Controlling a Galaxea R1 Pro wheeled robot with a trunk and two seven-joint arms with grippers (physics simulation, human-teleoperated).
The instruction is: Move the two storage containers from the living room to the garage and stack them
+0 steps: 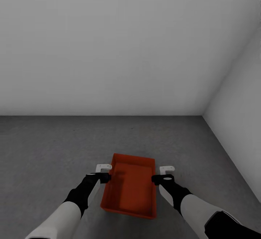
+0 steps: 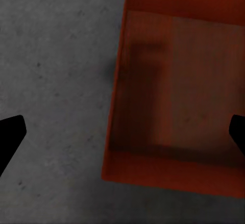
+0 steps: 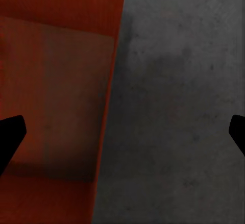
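My left gripper at 7 o'clock and right gripper at 5 o'clock: jaws spread wide, straddling the storage container's side rims. Container on concrete floor at 6 o'clock. White walls at 12.

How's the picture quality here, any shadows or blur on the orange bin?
Head view: flat, even light, the bin sharp, a faint arm shadow inside. Left wrist view: soft, with a blurry dark shadow on the bin floor. Right wrist view: dim and smeared along the bin's rim.
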